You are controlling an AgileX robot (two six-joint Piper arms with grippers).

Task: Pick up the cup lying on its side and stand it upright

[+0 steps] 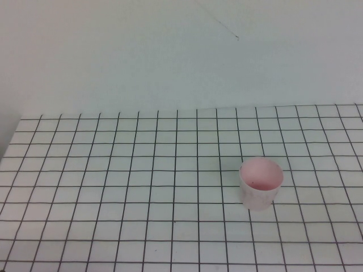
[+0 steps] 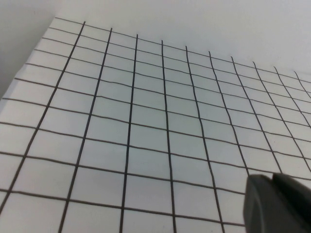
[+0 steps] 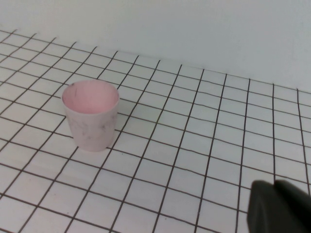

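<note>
Neither arm is seen in the high view. Of the left claw [image 2: 278,203], only a dark rounded corner is caught at the edge of the left wrist view, held above bare gridded surface, apart from the cup; it is pressed together on nothing. The right claw [image 3: 281,208] is likewise shown only as a dark rounded tip at the edge of the right wrist view, held above the counter and well apart from the cup, and it is pressed together on nothing too. The small, slightly tapered cup of pale pink-white translucent plastic [image 1: 260,183] is found standing upright on its base, mouth upward, on the robot's right half of the counter, roughly midway between the near edge and the back wall. Its interior is seen to be pinker than its outer wall, with a reddish patch low inside; nothing else is seen in it. Faint dark smudges are seen on its outer wall in the right wrist view [image 3: 91,115]. The white counter ruled with a thin black square grid [image 1: 113,192] is bordered at the back by a plain pale wall [image 1: 170,56], on which a thin dark line is marked near the top.
</note>
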